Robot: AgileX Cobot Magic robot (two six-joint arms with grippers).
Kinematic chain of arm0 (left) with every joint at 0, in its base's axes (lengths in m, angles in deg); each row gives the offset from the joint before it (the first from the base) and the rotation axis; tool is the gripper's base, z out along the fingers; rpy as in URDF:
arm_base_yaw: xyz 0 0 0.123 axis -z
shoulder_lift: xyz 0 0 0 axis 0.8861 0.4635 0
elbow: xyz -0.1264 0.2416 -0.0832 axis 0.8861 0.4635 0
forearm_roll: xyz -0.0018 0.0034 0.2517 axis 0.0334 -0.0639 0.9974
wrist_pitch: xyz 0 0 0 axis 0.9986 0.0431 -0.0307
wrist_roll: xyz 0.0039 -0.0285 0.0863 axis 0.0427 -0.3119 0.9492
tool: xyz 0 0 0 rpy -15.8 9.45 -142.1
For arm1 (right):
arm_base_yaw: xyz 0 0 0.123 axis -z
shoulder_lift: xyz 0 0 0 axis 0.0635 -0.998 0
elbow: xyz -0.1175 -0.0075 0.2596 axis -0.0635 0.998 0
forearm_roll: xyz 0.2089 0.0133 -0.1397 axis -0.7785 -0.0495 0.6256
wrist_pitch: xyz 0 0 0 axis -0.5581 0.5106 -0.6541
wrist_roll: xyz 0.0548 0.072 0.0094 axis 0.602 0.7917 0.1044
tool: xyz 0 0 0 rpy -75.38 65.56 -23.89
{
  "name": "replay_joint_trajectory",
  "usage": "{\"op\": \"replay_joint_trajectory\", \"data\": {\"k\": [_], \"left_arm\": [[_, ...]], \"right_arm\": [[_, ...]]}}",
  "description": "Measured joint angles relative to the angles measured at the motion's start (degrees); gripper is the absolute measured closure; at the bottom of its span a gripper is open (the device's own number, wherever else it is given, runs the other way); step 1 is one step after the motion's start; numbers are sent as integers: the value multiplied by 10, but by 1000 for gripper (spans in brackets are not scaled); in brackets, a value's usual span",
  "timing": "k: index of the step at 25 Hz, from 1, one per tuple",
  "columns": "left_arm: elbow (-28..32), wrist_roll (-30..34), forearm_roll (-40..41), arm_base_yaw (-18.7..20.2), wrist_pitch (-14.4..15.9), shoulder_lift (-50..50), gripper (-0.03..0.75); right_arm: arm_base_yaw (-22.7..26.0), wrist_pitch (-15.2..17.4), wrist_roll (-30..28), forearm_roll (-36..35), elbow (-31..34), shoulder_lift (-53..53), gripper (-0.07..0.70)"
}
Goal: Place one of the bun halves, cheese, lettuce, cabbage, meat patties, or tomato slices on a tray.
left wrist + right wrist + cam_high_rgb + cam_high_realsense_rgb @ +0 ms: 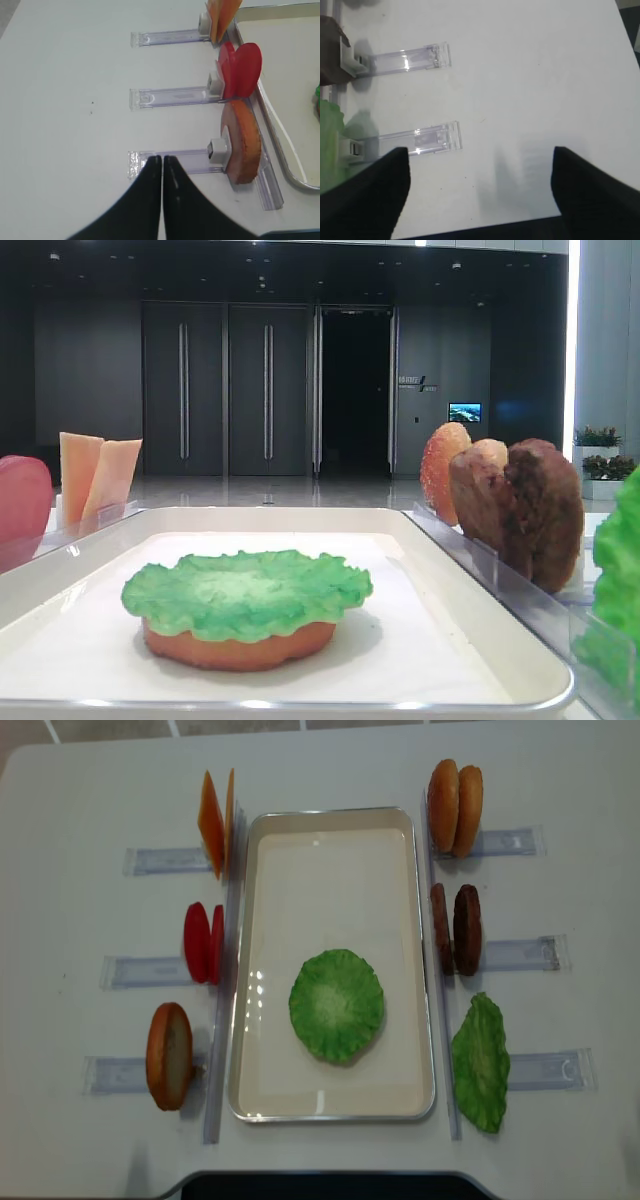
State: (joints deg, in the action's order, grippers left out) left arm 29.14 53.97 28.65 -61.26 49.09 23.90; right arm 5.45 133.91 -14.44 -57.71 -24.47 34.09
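— Two claws, both empty: your left claw (162, 162) is pinched shut over the white bench (65, 100); your right claw (480, 165) is spread wide beside the clear plastic holders (410, 60).

— Why do the slices stand on edge?

— So a claw can pinch them. The ruffled green lettuce leaf (337, 1005) already lies on a golden-brown bun half (240, 648) in the large white tray (330, 850); dark brown meat patties (455, 930) wait just right of it.

Bright overhead light, soft shadows, slight blur
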Motion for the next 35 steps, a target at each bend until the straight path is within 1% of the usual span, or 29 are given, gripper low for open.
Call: {"op": "replay_joint_trajectory", "data": {"k": [6,10,14,18,23,35], "left_arm": [[0,0,0,0,0,0,715],[0,0,0,0,0,0,715],[0,0,0,0,0,0,715],[0,0,0,0,0,0,715],[0,0,0,0,0,0,715],[0,0,0,0,0,0,715]], "right_arm": [[0,-2,0,0,46,86,55],[0,-13,0,1,70,135,55],[0,-29,-10,0,80,179,55],[0,-37,-29,0,81,211,55],[0,-44,-42,-1,84,239,55],[0,-54,-52,-14,91,241,55]]}}
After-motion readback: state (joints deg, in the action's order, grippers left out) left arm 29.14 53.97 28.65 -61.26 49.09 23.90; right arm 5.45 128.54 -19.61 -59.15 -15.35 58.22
